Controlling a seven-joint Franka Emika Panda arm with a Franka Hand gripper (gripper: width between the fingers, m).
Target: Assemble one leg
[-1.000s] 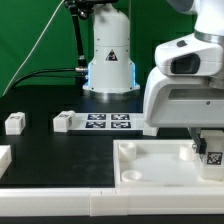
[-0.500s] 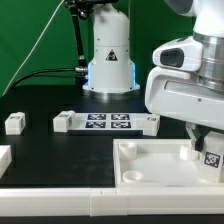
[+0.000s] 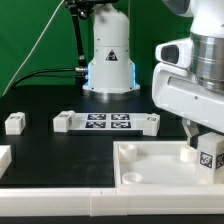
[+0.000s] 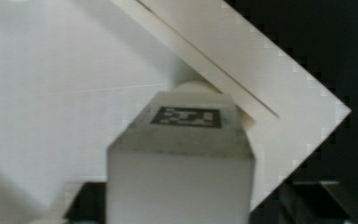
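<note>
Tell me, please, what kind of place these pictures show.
Probably a robotics lab test bench. A black table carries a fixed marker board with printed tags, a green curtain hangs behind, and a robot arm base stands at the back beside loose white furniture parts.

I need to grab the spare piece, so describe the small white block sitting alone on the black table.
Start at the marker board mid-table and look toward the exterior view's left. The small white block sits alone on the black mat, far from the large white tray.

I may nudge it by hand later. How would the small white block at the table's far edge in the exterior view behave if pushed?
The loose leg looks stiff, moulded plastic. Squat and flat-sided, it would probably slide, not roll or tip. Likely light, so easily knocked.
</note>
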